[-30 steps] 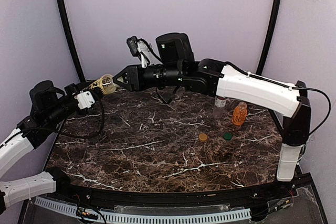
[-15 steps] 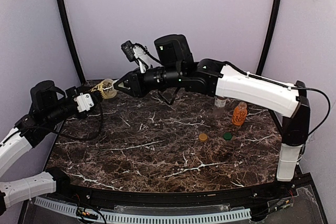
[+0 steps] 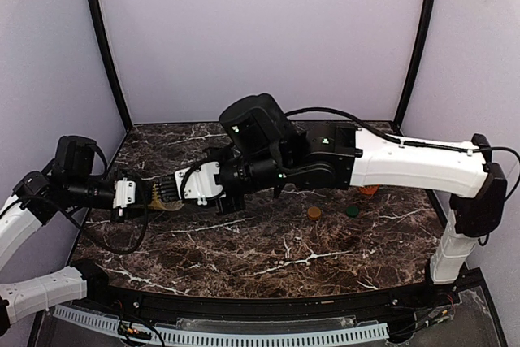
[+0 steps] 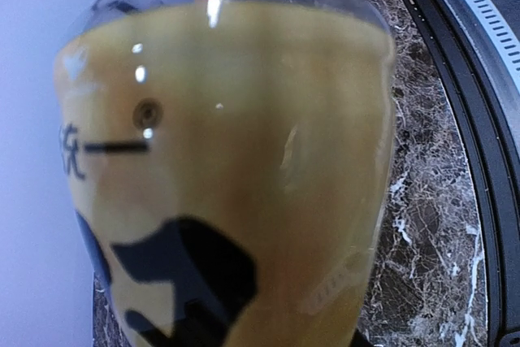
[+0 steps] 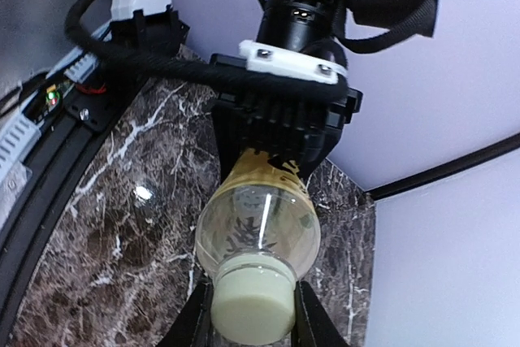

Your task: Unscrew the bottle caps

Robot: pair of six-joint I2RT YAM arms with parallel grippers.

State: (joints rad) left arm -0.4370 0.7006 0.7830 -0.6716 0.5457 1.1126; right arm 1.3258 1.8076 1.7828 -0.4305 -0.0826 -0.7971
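Observation:
The yellow-labelled bottle is held lying sideways above the table's left side, between the two arms. My left gripper is shut on its body, and the label fills the left wrist view. In the right wrist view the bottle points at the camera. My right gripper is shut on its pale cap, one finger on each side. From above, the right gripper meets the bottle's neck end. Only a sliver of the orange bottle shows behind the right arm.
Two loose caps lie on the marble table, right of centre: an orange-yellow one and a green one. The right arm stretches across the back of the table. The black rim runs along the near edge.
Both grippers have come down and forward from the back left with the bottle between them. The right wrist has turned, and its jaws have closed on the cap.

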